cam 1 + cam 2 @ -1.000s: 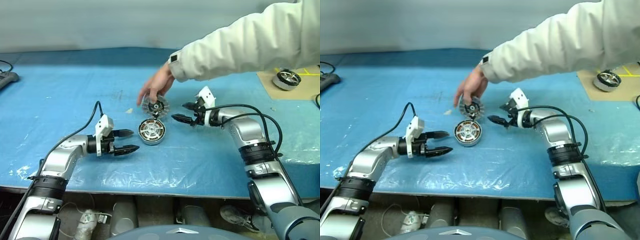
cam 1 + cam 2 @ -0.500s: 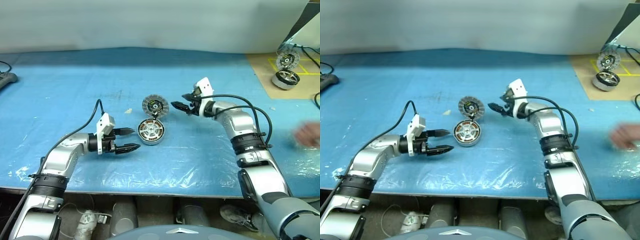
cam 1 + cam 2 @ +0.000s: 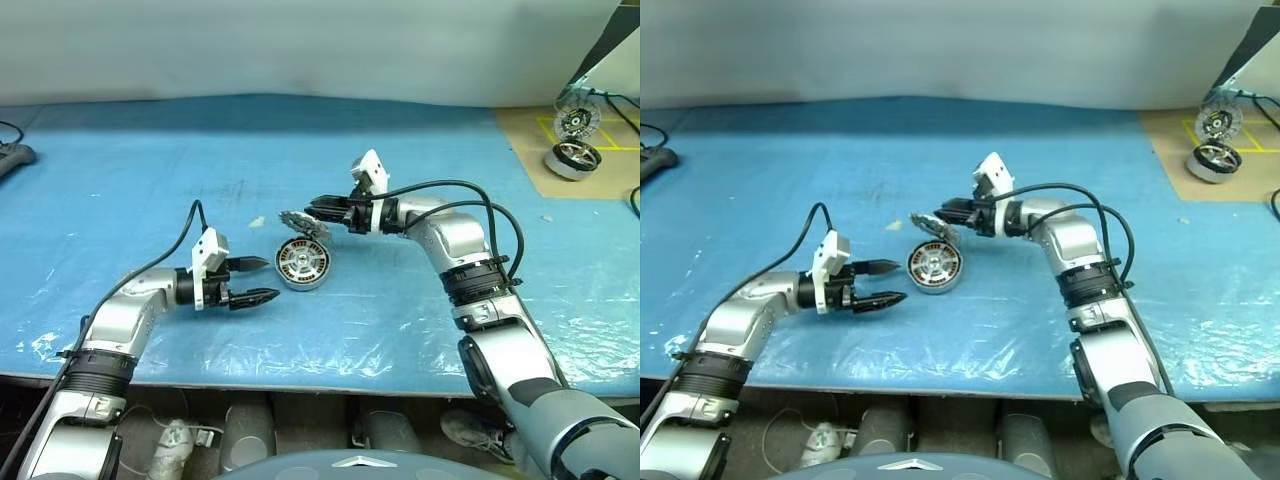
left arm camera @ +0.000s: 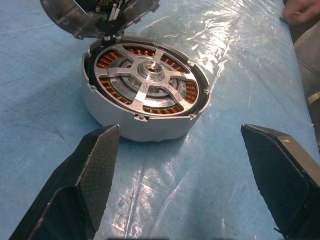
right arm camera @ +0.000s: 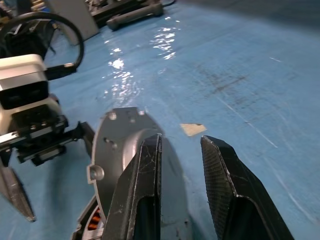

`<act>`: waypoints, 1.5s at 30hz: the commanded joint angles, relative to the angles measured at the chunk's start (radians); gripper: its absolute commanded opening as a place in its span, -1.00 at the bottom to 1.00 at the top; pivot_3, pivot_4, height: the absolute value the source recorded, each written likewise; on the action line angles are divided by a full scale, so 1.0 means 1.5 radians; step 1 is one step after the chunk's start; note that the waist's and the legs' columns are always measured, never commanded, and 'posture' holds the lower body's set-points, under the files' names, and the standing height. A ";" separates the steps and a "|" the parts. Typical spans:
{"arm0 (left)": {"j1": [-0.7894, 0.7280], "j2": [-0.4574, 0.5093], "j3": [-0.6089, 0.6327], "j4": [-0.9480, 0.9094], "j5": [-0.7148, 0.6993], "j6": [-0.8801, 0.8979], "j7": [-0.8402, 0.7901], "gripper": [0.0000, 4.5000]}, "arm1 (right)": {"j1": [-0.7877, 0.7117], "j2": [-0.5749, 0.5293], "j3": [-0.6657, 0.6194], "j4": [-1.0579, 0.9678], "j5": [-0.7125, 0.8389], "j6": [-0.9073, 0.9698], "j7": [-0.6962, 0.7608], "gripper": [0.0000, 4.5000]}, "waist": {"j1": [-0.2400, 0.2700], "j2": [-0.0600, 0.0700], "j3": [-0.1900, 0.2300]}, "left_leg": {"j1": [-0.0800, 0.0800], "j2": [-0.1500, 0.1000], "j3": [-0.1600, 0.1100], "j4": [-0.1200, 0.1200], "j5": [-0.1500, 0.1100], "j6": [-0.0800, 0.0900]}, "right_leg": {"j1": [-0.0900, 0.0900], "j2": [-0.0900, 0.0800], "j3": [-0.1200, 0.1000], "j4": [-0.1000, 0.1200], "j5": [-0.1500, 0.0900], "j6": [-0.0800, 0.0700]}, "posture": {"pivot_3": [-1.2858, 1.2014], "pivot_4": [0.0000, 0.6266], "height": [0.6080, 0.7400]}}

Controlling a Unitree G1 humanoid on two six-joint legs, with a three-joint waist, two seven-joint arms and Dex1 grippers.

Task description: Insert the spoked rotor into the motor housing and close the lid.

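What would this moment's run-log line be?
spoked rotor: seated in motor housing | lid: part-open, right gripper at its edge | left gripper: open, beside housing

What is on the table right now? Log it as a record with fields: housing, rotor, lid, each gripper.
motor housing: flat on the blue table cover, open on top
spoked rotor: seated inside the housing, copper windings visible between its spokes
lid: joined at the housing's far rim, tilted part-way over it, not yet closed
right gripper: at the lid's raised edge
left gripper: open, level, beside the housing, not touching it
task state: rotor in, lid to close
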 commanded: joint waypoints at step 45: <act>-0.014 0.055 0.029 -0.091 -0.049 0.110 0.026 0.84 | 0.028 -0.025 0.124 -0.106 -0.072 -0.063 0.026 0.83 | -0.002 0.000 0.000 | 0.001 0.000 0.000 -0.001 0.000 0.000 | 0.000 0.000 0.000 -0.001 0.001 0.002 | 0.03 -0.52 1.00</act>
